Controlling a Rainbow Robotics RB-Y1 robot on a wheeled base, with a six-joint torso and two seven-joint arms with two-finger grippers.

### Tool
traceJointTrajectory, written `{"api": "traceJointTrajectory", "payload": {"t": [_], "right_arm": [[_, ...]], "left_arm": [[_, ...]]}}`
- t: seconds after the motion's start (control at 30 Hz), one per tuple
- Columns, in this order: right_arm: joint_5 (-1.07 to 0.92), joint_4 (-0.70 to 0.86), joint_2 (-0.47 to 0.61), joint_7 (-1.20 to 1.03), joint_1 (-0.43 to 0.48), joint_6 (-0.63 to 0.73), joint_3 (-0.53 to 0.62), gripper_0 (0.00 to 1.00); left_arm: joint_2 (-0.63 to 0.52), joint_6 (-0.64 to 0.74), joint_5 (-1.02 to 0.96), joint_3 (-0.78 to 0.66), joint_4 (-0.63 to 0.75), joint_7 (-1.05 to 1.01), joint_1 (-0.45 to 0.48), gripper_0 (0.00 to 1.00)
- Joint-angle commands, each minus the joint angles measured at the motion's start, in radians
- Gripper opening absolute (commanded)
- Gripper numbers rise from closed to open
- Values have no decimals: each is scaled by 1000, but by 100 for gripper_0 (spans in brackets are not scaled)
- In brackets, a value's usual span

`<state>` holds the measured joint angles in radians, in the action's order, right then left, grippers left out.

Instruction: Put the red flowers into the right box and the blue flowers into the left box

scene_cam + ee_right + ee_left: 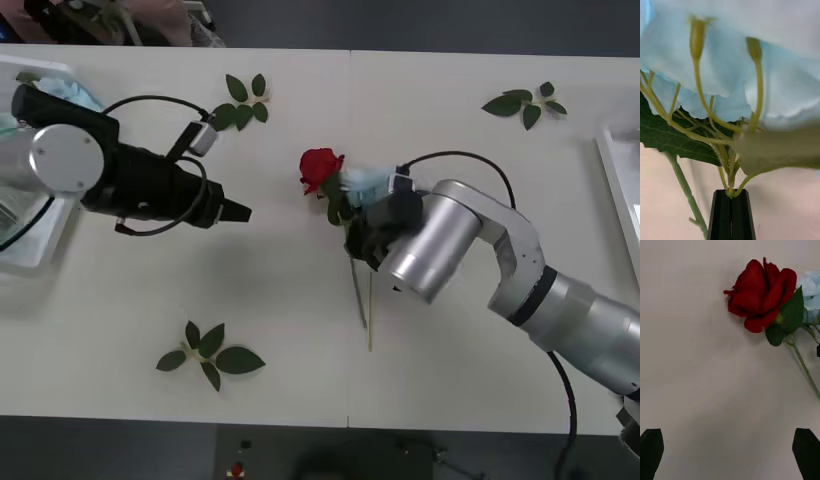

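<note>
White table [300, 380], with scattered leaf sprigs [212, 355]. Near the middle, one red flower [320, 167] lying flat, a blue flower [365, 183] just beside it on the right, both stems running toward the near edge. Probably very light and soft; petals easy to crush, so best taken on the thin stem, just under the head. Right gripper [731, 195] closed tight on the blue flower's stem, the arm reaching in low from the right. Left gripper [238, 210] spread wide, holding nothing, pointing at the red flower from the left. Left box [30, 255] at the left edge, right box [618, 190] at the right edge.
</note>
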<state>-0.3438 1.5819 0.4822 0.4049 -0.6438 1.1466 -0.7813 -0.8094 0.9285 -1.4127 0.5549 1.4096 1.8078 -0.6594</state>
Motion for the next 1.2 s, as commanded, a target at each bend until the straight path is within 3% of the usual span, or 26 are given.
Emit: {"api": "traceJointTrajectory", "payload": {"t": [0.03,0.27,0.4,0.53,0.63,0.67,0.93,1.2], "right_arm": [[-104,201,157,38,-19,-31,68,0],[-273,382,312,216,23,-150,195,0],[-310,418,351,344,59,-341,226,0],[-323,405,335,460,87,-542,221,0],[-342,398,314,485,90,-597,221,0],[-357,388,283,486,90,-650,221,0],[-354,352,174,491,90,-697,260,0],[-371,352,153,486,90,-714,281,0]], "left_arm": [[45,-28,17,3,-21,-16,-36,100],[72,-30,-9,3,-21,-45,-39,100],[87,-33,-45,-1,-14,-48,-39,100],[62,-36,-345,-84,58,1,3,100],[55,-16,-485,-125,72,53,21,100],[52,41,-571,-150,74,127,26,100],[78,95,-542,-125,72,383,35,100],[190,-36,-420,-104,72,515,34,100]]}}
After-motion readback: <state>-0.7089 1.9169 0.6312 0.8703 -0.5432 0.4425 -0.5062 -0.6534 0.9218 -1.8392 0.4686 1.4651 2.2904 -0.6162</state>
